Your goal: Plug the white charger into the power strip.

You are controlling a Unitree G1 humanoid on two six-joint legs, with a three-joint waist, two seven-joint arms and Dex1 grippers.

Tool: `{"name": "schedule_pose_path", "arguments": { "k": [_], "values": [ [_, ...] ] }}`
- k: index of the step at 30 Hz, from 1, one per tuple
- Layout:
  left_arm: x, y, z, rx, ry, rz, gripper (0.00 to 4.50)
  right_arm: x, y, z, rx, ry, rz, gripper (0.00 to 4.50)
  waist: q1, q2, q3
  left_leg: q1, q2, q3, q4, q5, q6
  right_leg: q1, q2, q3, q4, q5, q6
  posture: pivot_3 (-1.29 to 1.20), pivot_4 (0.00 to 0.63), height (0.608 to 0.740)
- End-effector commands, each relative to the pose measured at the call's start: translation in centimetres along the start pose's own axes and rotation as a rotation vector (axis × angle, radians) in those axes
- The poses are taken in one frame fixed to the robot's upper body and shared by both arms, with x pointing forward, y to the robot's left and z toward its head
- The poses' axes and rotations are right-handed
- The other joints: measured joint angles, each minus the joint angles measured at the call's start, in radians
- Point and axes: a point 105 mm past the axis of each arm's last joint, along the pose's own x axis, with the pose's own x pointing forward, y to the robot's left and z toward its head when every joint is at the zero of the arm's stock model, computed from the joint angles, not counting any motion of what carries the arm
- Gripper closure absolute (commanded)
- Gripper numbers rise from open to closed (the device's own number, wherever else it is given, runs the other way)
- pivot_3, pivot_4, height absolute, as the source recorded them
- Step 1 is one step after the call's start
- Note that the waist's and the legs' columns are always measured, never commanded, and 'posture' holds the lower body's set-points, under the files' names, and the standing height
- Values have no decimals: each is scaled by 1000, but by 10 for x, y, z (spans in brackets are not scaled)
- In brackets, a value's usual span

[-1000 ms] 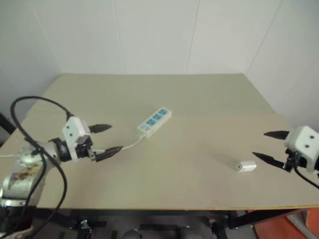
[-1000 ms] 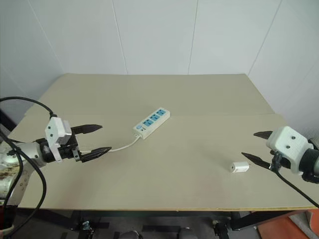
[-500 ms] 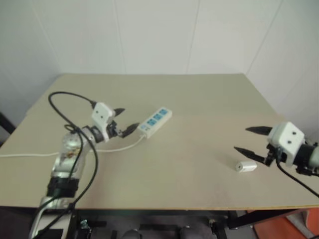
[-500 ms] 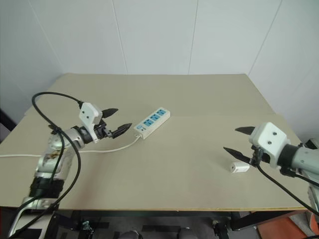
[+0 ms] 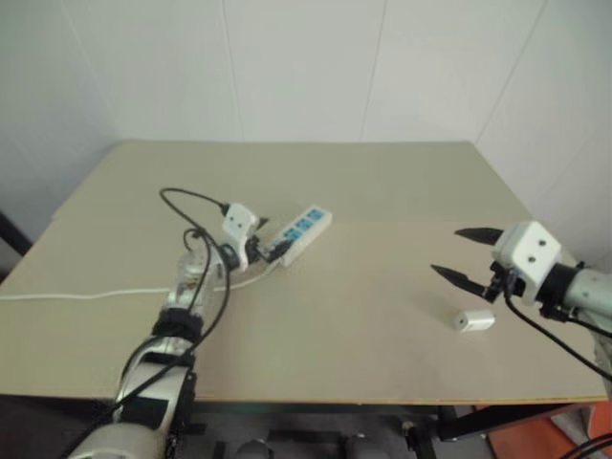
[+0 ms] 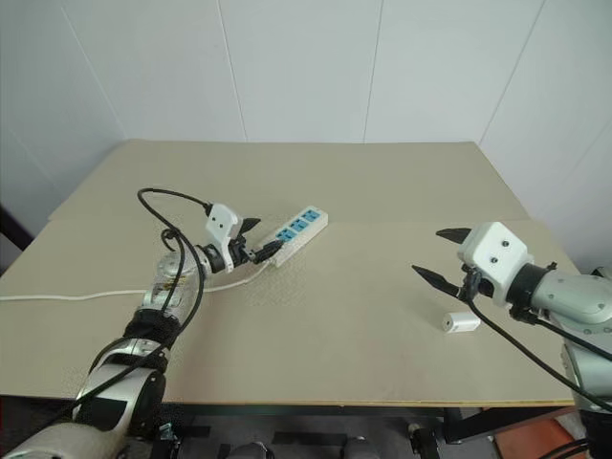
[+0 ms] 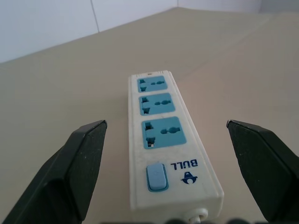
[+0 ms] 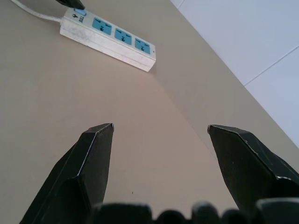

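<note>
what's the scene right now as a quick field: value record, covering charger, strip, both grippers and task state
white charger: lying on the table, near the front right, apart from both grippers
power strip: flat on the table, three blue sockets all empty, thin white cord trailing to the left edge
left gripper: open, at the strip's cord end, fingers either side of it
right gripper: open, empty, hanging above and just beyond the charger
task state: charger not yet picked up or plugged in
</note>
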Motion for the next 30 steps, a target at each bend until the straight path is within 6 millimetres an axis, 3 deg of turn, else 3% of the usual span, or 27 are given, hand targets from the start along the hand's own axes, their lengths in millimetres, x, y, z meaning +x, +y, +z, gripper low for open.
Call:
{"name": "schedule_pose_path", "arguments": {
  "k": [1,7,17,22,26,30],
  "values": [
    [8,-6,-4,55,21,-25,15,-3,-1,13,-20,-37,-12,650,-1,0,0,0,0,0,0,0,0,0,0,0,0,0,0,0,150,740],
    [17,-2,-16,32,62,68,15,-6,3,15,-18,-37,-9,650,1,0,0,1,0,0,1,0,0,1,0,0,1,0,0,0,150,740],
    [23,-14,-31,-105,108,45,15,-8,9,18,-7,-38,-4,650,3,0,0,1,-1,-1,1,0,0,1,0,0,1,0,0,0,150,740],
    [25,-18,-33,-170,126,14,1169,-10,8,18,-13,-34,-5,650,3,0,0,1,-1,-1,1,0,0,1,0,0,1,0,1,0,150,740],
    [24,-22,-34,-170,132,-18,1211,-10,8,18,-17,-32,-1,650,3,0,0,1,-1,-1,1,0,0,1,0,0,1,0,1,0,150,740],
    [17,-41,-27,-164,87,-200,1211,-11,10,16,-16,-21,-1,650,3,0,-1,1,-1,-1,0,0,0,1,0,0,1,0,1,0,150,740]
  ]
}}
